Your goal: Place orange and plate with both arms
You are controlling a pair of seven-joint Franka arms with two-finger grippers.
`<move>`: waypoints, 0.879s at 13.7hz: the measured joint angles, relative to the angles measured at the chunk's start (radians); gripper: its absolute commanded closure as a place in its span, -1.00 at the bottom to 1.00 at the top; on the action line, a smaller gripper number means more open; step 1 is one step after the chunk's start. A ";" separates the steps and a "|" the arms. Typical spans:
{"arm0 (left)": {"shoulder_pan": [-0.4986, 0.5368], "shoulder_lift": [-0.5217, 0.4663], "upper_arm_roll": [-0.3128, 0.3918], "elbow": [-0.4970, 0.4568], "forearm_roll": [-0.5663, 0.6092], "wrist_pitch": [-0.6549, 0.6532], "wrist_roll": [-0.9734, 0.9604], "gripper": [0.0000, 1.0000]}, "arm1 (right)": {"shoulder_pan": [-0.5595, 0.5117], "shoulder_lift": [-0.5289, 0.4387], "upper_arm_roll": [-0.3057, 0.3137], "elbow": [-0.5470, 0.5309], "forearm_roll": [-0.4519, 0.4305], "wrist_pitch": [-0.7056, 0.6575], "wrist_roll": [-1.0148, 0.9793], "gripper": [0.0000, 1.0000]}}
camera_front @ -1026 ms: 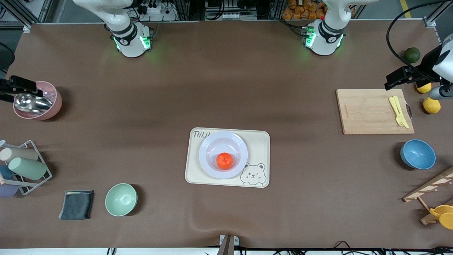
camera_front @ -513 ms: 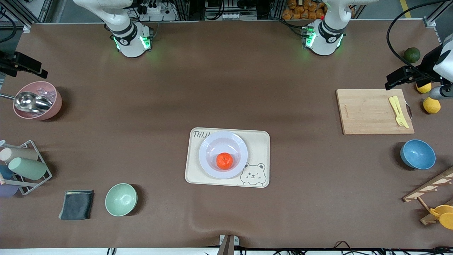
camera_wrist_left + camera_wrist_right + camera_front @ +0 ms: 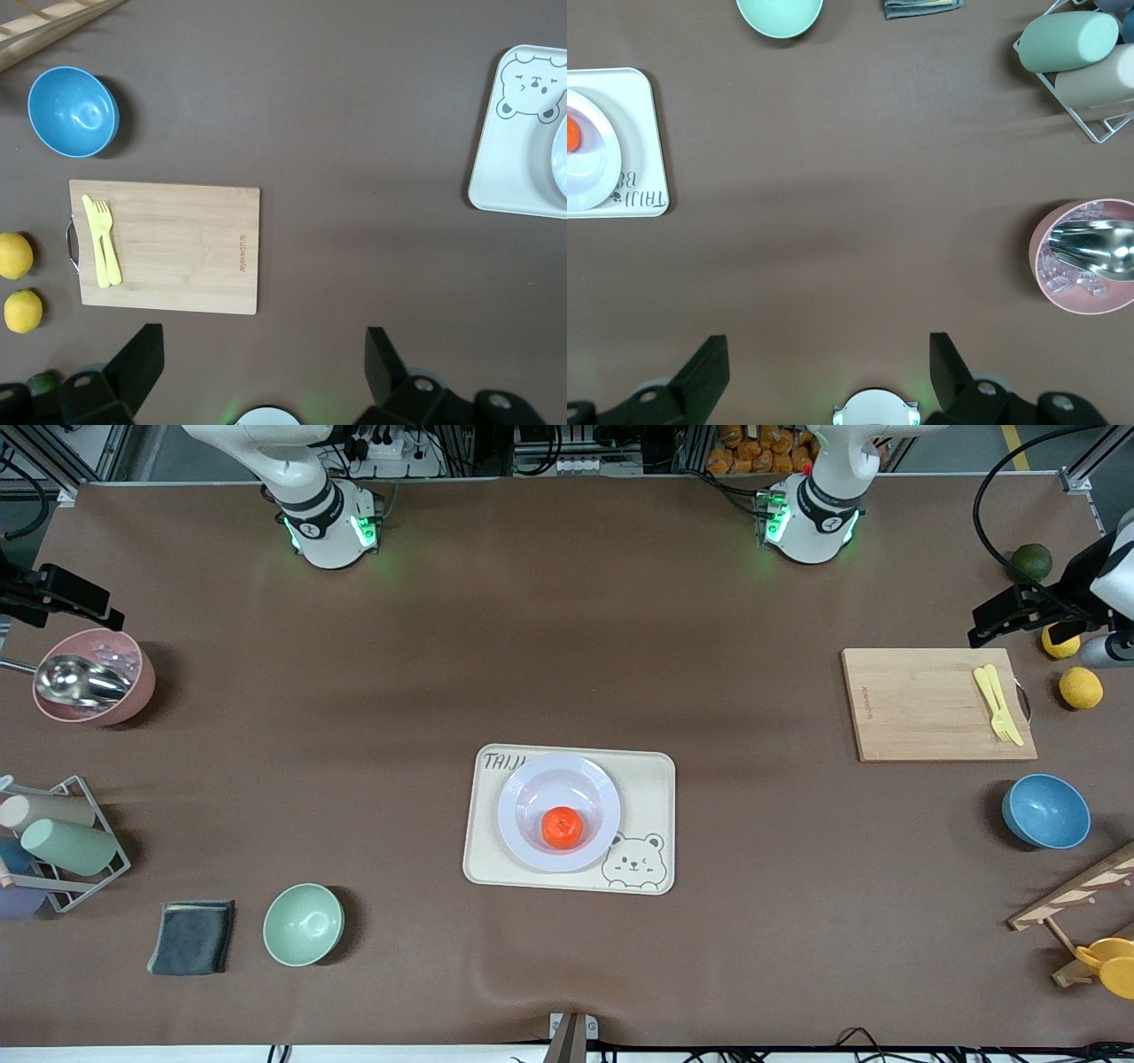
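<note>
The orange lies in the sunken centre of the pale plate. The plate rests on a cream tray with a bear drawing, at mid-table. My left gripper hangs open and empty high over the left arm's end, near the cutting board; its fingers stand wide apart. My right gripper is open and empty high over the right arm's end, beside the pink bowl, fingers wide. An edge of the plate and a sliver of the orange show in the right wrist view.
A wooden cutting board with yellow cutlery, two lemons, a dark green fruit and a blue bowl lie at the left arm's end. At the right arm's end: pink bowl with scoop, cup rack, grey cloth, mint bowl.
My right gripper has drawn off the pink bowl toward the robots' edge of the table. My left gripper has barely moved. Orange and plate have not moved.
</note>
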 measured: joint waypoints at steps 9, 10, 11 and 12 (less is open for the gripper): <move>-0.006 0.000 -0.001 0.038 0.000 0.000 0.000 -1.00 | 0.002 0.000 0.000 -0.001 -0.021 0.010 0.000 -1.00; -0.006 0.000 -0.001 0.038 0.000 0.000 0.000 -1.00 | 0.002 0.000 0.000 -0.001 -0.021 0.010 0.000 -1.00; -0.006 0.000 -0.001 0.038 0.000 0.000 0.000 -1.00 | 0.002 0.000 0.000 -0.001 -0.022 0.010 0.000 -1.00; -0.006 0.000 -0.001 0.038 0.000 0.000 0.000 -1.00 | 0.002 0.000 0.000 -0.001 -0.022 0.010 0.000 -1.00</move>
